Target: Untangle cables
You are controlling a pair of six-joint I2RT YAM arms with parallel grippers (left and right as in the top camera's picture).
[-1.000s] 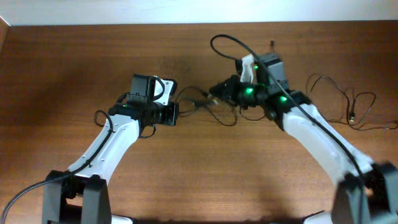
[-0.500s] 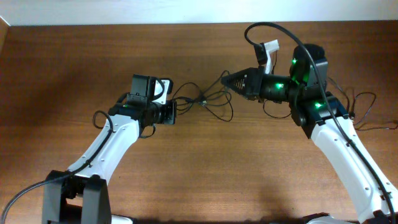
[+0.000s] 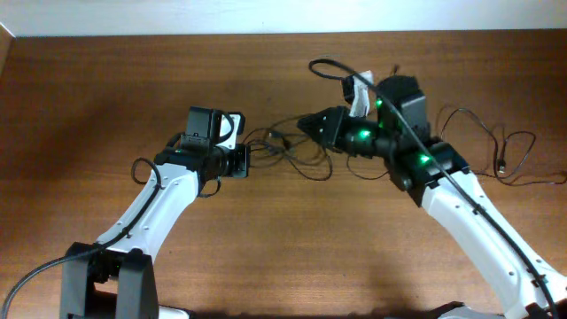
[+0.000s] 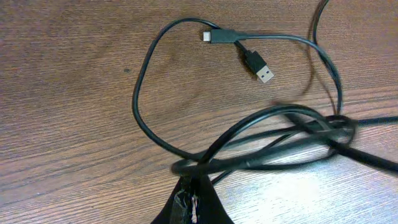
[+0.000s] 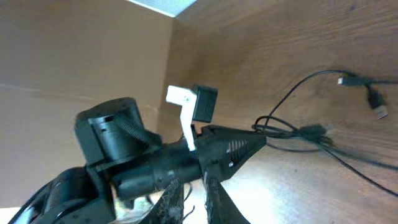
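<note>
Black on the wooden table [image 3: 106, 89]: pinching the left gripper [image 3: 245, 160] tight on the cables [image 3: 285, 142], clamping one strand of the knotted bundle between closed fingertips [image 4: 186, 205], with two plug ends [image 4: 255, 63] lying loose on the wood just past the knot. Sprawling in thin loops across mid-table toward the right gripper [image 3: 304, 124], hovering with its tip just beside the tangle's right edge, jaws slightly apart, gripping nothing. Lying in loose loops well apart at far right, a separate cord [image 3: 500, 151].
</note>
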